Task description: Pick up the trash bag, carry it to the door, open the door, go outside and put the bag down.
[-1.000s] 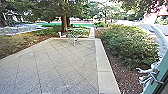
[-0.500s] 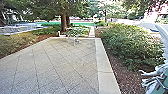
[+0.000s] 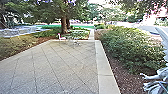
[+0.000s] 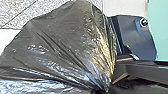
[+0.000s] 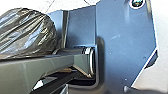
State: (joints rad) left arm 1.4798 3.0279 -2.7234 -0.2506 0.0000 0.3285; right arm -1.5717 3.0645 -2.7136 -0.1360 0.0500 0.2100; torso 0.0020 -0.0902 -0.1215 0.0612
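Observation:
In the left wrist view the dark, shiny trash bag (image 4: 62,42) spreads out from a tightly bunched neck. My left gripper (image 4: 102,90) is shut on that neck, its tips partly lost in the folds. The rounded side of the trash bag (image 5: 30,35) shows again in the right wrist view, alongside the robot's base plate. Whether my right gripper is open or shut cannot be told. A pale green surface (image 4: 160,27), perhaps part of the door, stands beside the base in the left wrist view.
Paved yard (image 3: 55,67) stretches ahead, with a light kerb (image 3: 105,70) on its right and a large bush (image 3: 132,47) past it. A small table and chairs (image 3: 71,38) stand at the far edge near a tree (image 3: 65,23). A pale, unclear shape (image 3: 155,86) is at the right edge.
The green door edge with its handle, at the right of the head view earlier, has passed out of that view. The yard scene has shifted slightly with the camera.

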